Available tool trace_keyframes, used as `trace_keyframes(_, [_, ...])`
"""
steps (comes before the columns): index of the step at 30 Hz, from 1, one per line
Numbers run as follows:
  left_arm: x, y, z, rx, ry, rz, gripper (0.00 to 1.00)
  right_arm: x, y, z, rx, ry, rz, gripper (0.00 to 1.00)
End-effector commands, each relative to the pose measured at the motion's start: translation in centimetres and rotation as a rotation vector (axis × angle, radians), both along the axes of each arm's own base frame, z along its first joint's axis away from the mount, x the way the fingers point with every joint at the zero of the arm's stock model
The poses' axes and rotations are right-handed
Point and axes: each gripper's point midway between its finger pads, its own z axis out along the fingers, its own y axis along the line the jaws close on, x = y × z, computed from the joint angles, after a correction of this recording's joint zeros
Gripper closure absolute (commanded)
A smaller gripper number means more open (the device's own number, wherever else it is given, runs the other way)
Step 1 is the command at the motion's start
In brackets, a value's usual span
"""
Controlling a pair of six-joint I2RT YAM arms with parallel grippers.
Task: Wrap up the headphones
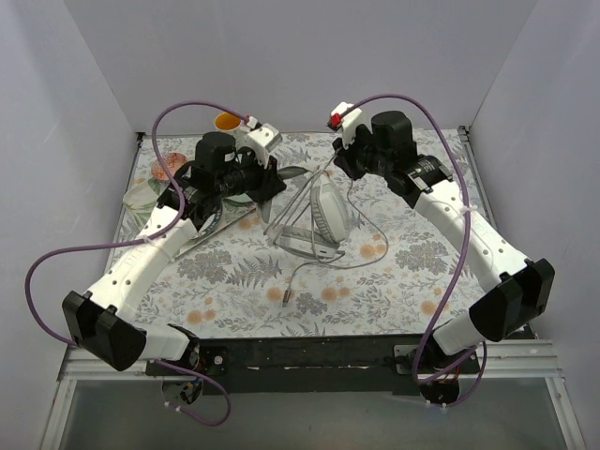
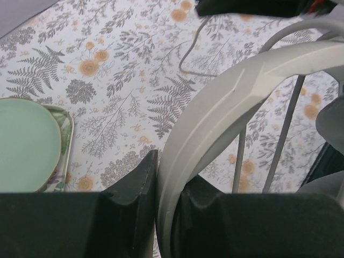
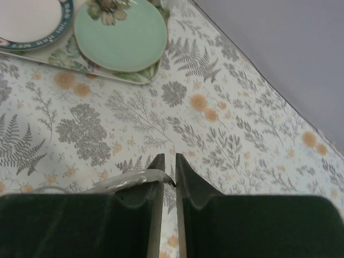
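The light grey headphones (image 1: pixel 319 217) are held tilted in the air above the middle of the flowered table. My left gripper (image 1: pixel 273 187) is shut on their curved headband (image 2: pixel 242 91), which fills the gap between my left gripper's (image 2: pixel 171 174) jaws in the left wrist view. The thin grey cord (image 1: pixel 371 246) loops to the right of the earcups and ends in a jack plug (image 1: pixel 284 299) lying near the front. My right gripper (image 1: pixel 340 165) is behind the headphones. In the right wrist view my right gripper (image 3: pixel 167 161) is almost closed, pinching the cord (image 3: pixel 123 180), which comes in from the left.
A tray (image 1: pixel 141 192) with plates sits at the far left; its green plate (image 2: pixel 24 145) and a white blue-rimmed plate (image 3: pixel 27 19) show in the wrist views. An orange cup (image 1: pixel 226 121) stands at the back wall. Purple robot cables (image 1: pixel 56 253) arc over both arms.
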Motion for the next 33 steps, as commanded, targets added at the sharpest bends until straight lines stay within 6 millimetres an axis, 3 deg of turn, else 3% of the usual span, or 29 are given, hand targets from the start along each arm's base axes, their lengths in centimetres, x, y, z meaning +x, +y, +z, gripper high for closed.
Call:
trace_keyframes(1, [-3.5, -1.5, 8.0, -0.168, 0.001, -0.106, 0.96, 0.3, 2.8, 3.6, 0.238, -0.135, 0.158, 0.75])
trace_keyframes(3, [-3.4, -1.2, 10.7, -0.194, -0.031, -0.075, 0.96, 0.0, 3.9, 4.9, 0.342, -0.172, 0.200, 0.65])
trace_keyframes(5, [-3.3, -1.0, 12.2, -0.213, -0.042, -0.056, 0.96, -0.4, 4.7, 4.0, 0.399, -0.153, 0.226, 0.59])
trace_keyframes(6, [-3.3, -0.7, 14.3, -0.241, -0.071, -0.034, 0.96, -0.8, 5.2, 4.1, 0.428, -0.147, 0.257, 0.56])
trace_keyframes(7, [-3.3, -0.6, 15.0, -0.253, -0.076, -0.021, 0.96, -0.8, 5.7, 4.8, 0.485, -0.153, 0.269, 0.55])
trace_keyframes(8, [-3.3, -0.5, 15.7, -0.262, -0.081, -0.011, 0.96, -0.6, 6.1, 3.8, 0.496, -0.128, 0.271, 0.54])
trace_keyframes(10, [-3.0, 0.0, 17.8, -0.294, -0.115, 0.027, 0.96, -0.6, 6.7, 3.9, 0.553, -0.118, 0.282, 0.51])
trace_keyframes(13, [-2.7, 0.6, 20.0, -0.323, -0.156, 0.072, 0.96, 0.6, 6.9, 2.4, 0.584, -0.101, 0.235, 0.48])
trace_keyframes(18, [-3.0, 0.7, 22.2, -0.357, -0.182, 0.073, 0.96, 2.1, 7.7, -0.9, 0.589, -0.081, 0.199, 0.44])
trace_keyframes(19, [-3.1, 0.8, 22.8, -0.366, -0.195, 0.074, 0.96, 2.4, 8.2, -2.3, 0.579, -0.056, 0.202, 0.43])
trace_keyframes(20, [-3.0, 0.8, 23.0, -0.370, -0.198, 0.079, 0.96, 2.4, 8.5, -2.5, 0.579, -0.060, 0.214, 0.36])
trace_keyframes(21, [-2.9, 0.9, 23.2, -0.375, -0.200, 0.084, 0.96, 2.1, 9.0, -3.2, 0.572, -0.050, 0.224, 0.35])
trace_keyframes(25, [-2.9, 1.1, 24.2, -0.389, -0.220, 0.095, 0.96, 2.3, 10.3, -5.8, 0.570, -0.030, 0.199, 0.34])
trace_keyframes(33, [-3.8, 2.4, 28.4, -0.451, -0.299, 0.135, 0.96, 2.9, 11.4, -10.1, 0.564, 0.060, 0.121, 0.39])
